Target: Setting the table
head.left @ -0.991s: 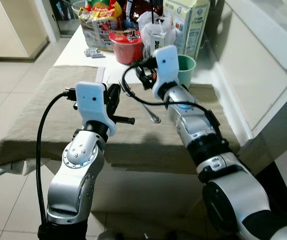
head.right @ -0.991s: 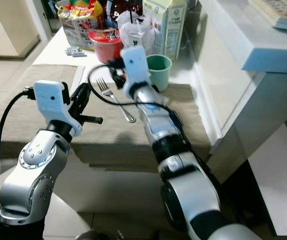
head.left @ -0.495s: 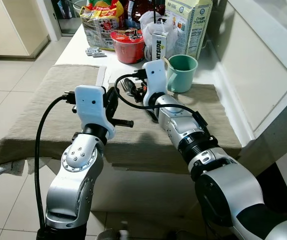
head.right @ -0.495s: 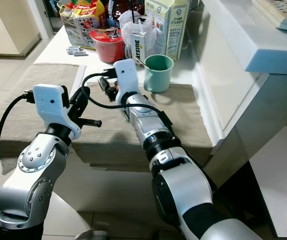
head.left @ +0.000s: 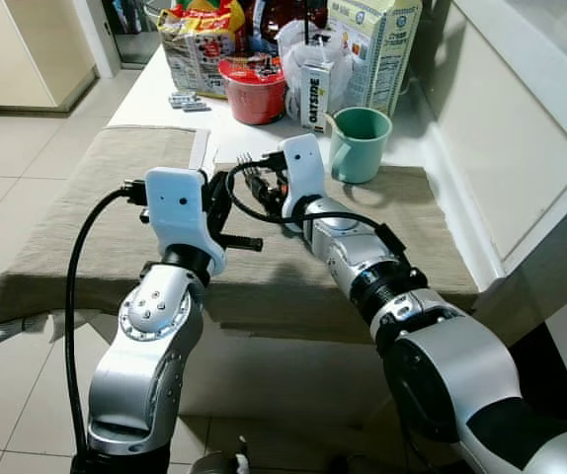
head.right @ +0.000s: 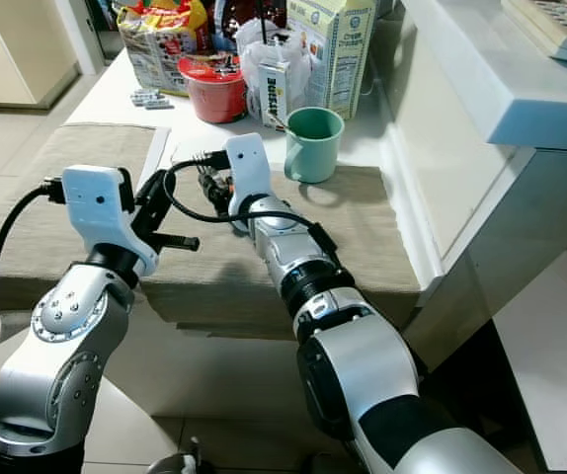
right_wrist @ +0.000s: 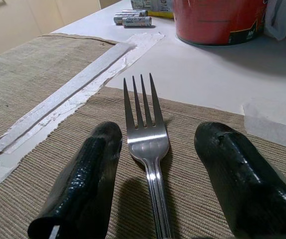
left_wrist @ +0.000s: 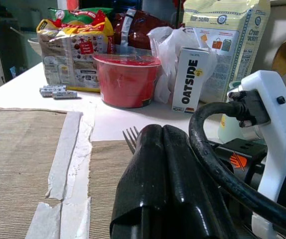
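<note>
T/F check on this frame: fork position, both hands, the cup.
1. The fork lies on the woven mat between the right hand's fingers. True.
2. The right hand is shut on the fork. False: its fingers stand apart on either side of it, not touching.
3. The left hand's fingers are pressed together. True.
4. The green cup lies tipped over on the floor. False: it stands upright on the table.
5. The red bowl sits on the woven mat. False: it sits on the white tabletop beyond it.
</note>
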You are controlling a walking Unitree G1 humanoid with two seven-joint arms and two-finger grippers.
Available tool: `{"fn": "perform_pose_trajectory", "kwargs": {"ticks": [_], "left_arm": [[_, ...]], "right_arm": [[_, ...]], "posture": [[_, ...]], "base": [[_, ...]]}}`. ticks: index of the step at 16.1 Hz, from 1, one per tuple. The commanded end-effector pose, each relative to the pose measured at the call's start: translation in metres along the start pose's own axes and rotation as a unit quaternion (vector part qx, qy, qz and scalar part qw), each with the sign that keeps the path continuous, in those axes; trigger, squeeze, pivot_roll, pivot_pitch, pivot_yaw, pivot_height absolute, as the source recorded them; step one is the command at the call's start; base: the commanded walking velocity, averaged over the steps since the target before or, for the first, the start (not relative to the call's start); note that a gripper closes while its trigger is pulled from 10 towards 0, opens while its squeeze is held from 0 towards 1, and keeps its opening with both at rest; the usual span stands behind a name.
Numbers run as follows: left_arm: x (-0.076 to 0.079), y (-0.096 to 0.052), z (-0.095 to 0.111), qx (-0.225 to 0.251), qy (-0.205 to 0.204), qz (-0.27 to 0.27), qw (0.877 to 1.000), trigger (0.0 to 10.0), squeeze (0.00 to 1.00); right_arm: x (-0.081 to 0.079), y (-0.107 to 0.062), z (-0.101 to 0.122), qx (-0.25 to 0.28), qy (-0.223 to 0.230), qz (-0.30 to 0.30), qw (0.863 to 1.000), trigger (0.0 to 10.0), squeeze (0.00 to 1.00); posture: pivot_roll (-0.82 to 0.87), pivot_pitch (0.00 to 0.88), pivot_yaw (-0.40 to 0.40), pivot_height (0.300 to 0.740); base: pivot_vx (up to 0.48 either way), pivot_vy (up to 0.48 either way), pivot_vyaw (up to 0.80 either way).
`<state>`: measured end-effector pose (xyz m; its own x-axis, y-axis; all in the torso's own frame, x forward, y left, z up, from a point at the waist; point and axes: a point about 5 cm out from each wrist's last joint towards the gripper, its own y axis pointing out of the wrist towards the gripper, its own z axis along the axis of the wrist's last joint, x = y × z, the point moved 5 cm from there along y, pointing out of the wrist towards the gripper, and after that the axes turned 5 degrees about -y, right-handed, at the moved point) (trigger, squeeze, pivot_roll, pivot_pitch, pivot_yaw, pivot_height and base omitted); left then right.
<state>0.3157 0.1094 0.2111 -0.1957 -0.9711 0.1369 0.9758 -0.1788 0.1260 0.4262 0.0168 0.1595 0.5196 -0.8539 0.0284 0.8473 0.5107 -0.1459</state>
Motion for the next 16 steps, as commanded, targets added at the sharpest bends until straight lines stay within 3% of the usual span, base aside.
{"fn": "perform_pose_trajectory", "kwargs": {"ticks": [1, 5, 6, 11, 16], "left_arm": [[0.001, -0.003, 0.003, 0.003, -0.001, 0.003, 1.000, 10.0, 0.00], [0.001, -0.003, 0.003, 0.001, -0.004, 0.002, 1.000, 10.0, 0.00], [0.002, -0.002, 0.002, -0.001, -0.006, 0.001, 1.000, 10.0, 0.00], [0.004, 0.000, 0.002, -0.004, -0.009, -0.002, 1.000, 10.0, 0.00], [0.003, 0.001, 0.001, -0.007, -0.008, -0.002, 1.000, 10.0, 0.00]], "right_arm": [[-0.001, -0.003, -0.026, -0.047, 0.004, 0.002, 0.999, 10.0, 0.00], [-0.001, -0.007, -0.046, -0.084, -0.003, 0.006, 0.996, 10.0, 0.00], [0.001, -0.009, -0.050, -0.093, -0.003, 0.005, 0.996, 0.0, 0.00], [0.005, -0.014, -0.065, -0.125, -0.014, 0.004, 0.992, 0.0, 0.00], [0.015, -0.016, -0.067, -0.130, -0.014, -0.018, 0.991, 0.0, 0.00]], "posture": [[0.02, 0.105, 0.006, 0.740], [0.02, 0.108, 0.006, 0.740], [0.02, 0.108, 0.006, 0.740], [0.01, 0.111, 0.009, 0.740], [0.01, 0.108, 0.011, 0.740]], "base": [[0.000, 0.000, 0.00], [0.000, 0.000, 0.00], [0.000, 0.000, 0.00], [0.000, 0.000, 0.00], [0.000, 0.000, 0.00]]}}
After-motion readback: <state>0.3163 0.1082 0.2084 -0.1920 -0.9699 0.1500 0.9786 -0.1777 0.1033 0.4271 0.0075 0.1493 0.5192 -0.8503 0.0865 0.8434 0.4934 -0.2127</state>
